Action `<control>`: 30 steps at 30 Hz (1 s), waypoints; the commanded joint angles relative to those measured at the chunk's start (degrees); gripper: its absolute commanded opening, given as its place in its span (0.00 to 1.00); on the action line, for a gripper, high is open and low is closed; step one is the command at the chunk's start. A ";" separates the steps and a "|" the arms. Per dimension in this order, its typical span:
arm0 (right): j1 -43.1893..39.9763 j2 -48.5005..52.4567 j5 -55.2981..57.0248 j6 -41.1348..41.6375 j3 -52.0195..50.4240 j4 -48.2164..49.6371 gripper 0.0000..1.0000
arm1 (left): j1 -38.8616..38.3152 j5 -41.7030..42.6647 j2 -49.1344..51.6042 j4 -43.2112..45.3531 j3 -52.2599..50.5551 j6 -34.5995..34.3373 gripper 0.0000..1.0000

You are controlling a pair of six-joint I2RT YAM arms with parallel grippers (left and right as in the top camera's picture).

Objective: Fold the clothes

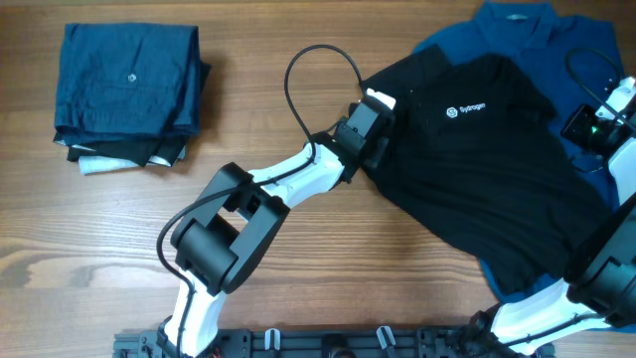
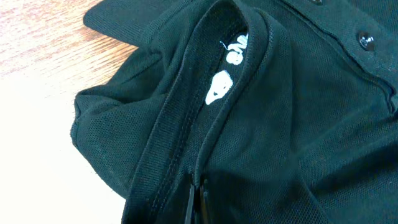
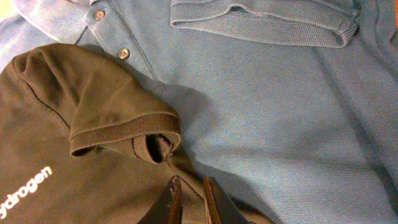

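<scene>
The clothes lie at the right of the table. A black shirt (image 1: 497, 169) with a white logo is spread over a blue collared garment (image 1: 517, 25). My left gripper (image 1: 376, 139) is at the black shirt's left edge. In the left wrist view it (image 2: 198, 199) is shut on a fold of the black shirt (image 2: 298, 124) beside a ribbed hem. My right gripper (image 1: 574, 127) is at the shirt's right sleeve. In the right wrist view its jaws (image 3: 193, 199) stand a narrow gap apart, with nothing between them, above the black shirt's edge.
A stack of folded dark blue garments (image 1: 129, 89) sits at the table's far left, with black and white fabric showing under it. Bare wooden table (image 1: 99, 249) lies between that stack and the shirts. The left arm's cable loops above its wrist (image 1: 318, 60).
</scene>
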 commanded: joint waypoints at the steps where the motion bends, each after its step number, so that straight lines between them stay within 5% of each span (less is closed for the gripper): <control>1: 0.20 0.66 -1.16 0.44 0.81 0.24 0.13 | -0.15 -6.01 -2.32 -3.37 0.94 0.07 0.04; 6: 0.20 0.66 -1.14 0.42 0.81 0.42 0.13 | -0.09 -19.67 -5.05 -15.93 0.94 -1.01 0.04; 8: 0.20 0.66 -1.14 0.42 0.81 0.42 0.13 | 0.46 -24.13 -5.90 -22.60 0.94 -7.26 0.04; 12: 0.20 0.66 -1.14 0.44 0.81 0.44 0.13 | 3.54 -24.63 -6.34 -35.47 0.94 -18.84 0.04; 19: 0.20 0.66 -1.09 0.44 0.81 0.39 0.12 | 12.33 -23.96 -6.43 -49.24 0.94 -27.32 0.04; 24: 0.20 0.66 0.63 1.79 0.81 -0.50 0.12 | 16.96 -13.35 -6.69 -48.98 0.94 -27.17 0.04; 30: 0.20 0.66 0.61 1.88 0.81 -3.19 0.16 | 15.96 9.68 -10.95 -36.04 0.96 -13.20 0.06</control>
